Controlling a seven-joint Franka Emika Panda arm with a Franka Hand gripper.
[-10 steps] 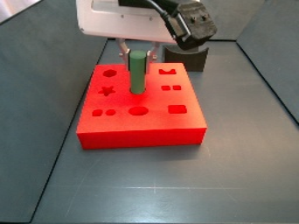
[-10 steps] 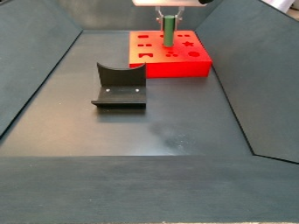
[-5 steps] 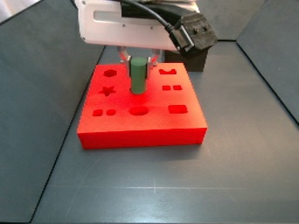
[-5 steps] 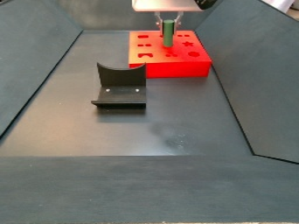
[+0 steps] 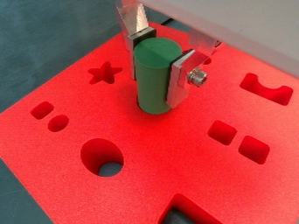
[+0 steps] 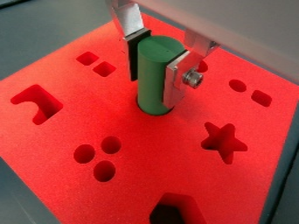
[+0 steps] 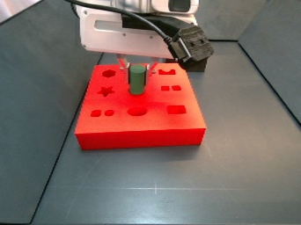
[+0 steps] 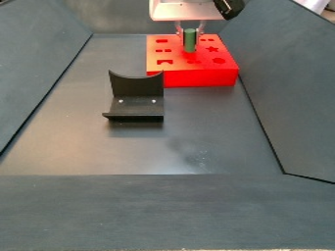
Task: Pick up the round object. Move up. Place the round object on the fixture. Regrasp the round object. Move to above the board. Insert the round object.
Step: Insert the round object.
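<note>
Pinching the green peg [image 5: 156, 74] upright between its silver fingers [image 5: 181, 77], the claw [image 6: 159, 59] sits right over the red board [image 7: 141, 127], peg's bottom end down in a board hole.

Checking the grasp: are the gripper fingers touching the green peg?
Touching. Both wrist views show the gripper fingers pressed flat against the upright green peg.

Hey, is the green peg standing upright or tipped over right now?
Upright. In both wrist views the round object stands vertical, clamped by the gripper, its lower end in the board.
</note>
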